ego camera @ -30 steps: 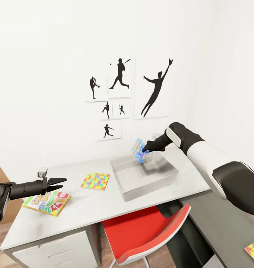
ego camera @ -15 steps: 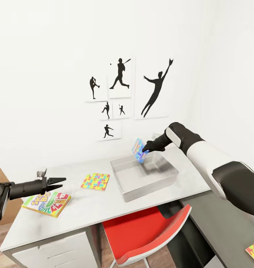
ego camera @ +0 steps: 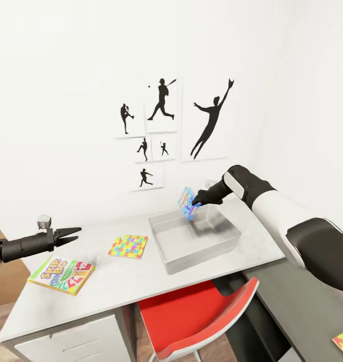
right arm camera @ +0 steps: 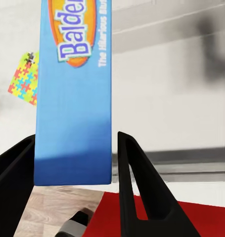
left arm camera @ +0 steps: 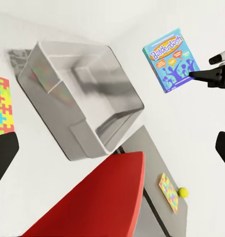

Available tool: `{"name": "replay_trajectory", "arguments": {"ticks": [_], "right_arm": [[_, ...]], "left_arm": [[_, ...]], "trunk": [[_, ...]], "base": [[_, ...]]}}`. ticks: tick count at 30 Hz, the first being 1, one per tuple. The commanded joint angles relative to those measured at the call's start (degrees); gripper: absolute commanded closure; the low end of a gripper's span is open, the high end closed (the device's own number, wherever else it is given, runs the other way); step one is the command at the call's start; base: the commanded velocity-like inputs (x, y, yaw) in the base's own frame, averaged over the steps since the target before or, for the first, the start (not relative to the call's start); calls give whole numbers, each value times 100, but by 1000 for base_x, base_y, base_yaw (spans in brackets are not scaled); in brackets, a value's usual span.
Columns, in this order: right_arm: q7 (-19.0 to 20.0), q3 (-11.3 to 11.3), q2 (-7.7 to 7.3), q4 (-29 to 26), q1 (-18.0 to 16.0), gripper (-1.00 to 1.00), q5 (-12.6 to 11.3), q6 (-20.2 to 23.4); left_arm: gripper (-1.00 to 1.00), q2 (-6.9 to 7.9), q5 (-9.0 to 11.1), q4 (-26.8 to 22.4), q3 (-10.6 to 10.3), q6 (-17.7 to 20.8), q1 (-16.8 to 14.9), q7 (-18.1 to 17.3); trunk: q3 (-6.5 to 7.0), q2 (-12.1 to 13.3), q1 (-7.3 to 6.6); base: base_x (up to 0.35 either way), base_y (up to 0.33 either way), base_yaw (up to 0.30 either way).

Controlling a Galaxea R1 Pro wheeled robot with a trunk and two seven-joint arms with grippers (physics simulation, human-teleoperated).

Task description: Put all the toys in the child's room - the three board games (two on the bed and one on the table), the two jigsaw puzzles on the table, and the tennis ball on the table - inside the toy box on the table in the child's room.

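My right gripper (ego camera: 194, 203) is shut on a blue "Balderdash" board game (ego camera: 187, 203), held on edge above the far side of the grey toy box (ego camera: 227, 240); in the right wrist view the box (right arm camera: 72, 98) sits between both fingers. The tray looks empty. My left gripper (ego camera: 77, 233) hovers open and empty above the table's (ego camera: 116, 286) left end. The Skip-Bo board game (ego camera: 62, 274) lies below it. One jigsaw puzzle (ego camera: 128, 246) lies left of the tray. The other jigsaw puzzle (left arm camera: 169, 191) and the tennis ball (left arm camera: 183, 192) rest on the lower dark section.
A red chair (ego camera: 201, 311) is tucked under the desk in front of the tray. White drawers (ego camera: 76, 342) sit under the left end. The lower dark grey section (ego camera: 302, 306) runs along the right. Baseball silhouettes (ego camera: 161, 125) hang on the wall behind.
My left gripper has risen and pulled back to the left, off the Skip-Bo box, which now lies fully uncovered. The right arm and its blue box have not moved.
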Motion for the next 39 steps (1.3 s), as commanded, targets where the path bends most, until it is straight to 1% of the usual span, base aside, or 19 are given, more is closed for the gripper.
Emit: {"name": "replay_trajectory", "arguments": {"ticks": [1, 16, 24, 30, 34, 39], "right_arm": [[59, 27, -1, -7, -7, 100, 47, 5], [50, 29, 46, -13, -6, 100, 55, -7], [-113, 22, -7, -3, -5, 100, 48, 7], [-150, 19, -23, 12, -12, 100, 44, 7], [-146, 19, -17, 74, -12, 100, 124, 7], [-122, 19, -23, 166, -12, 100, 154, 7]], "left_arm": [[-100, -5, -61, -6, 23, 59, -8, -51], [-100, -16, -57, 1, 45, 54, -10, -51], [-100, -29, -60, 16, 31, 54, -10, -51], [-100, -35, -62, 17, 20, 43, -10, -51], [-100, -39, -63, 33, 17, 37, -10, -51], [-100, -44, -66, 43, 17, 35, -10, -51]], "trunk": [[-13, -13, 5], [-13, -13, 5], [-13, -13, 5], [-13, -13, 5], [-13, -13, 5], [-13, -13, 5]], "base": [[137, -84, 0], [31, -18, 0], [71, 0, 0], [8, 0, 0], [0, 0, 0], [0, 0, 0]]}}
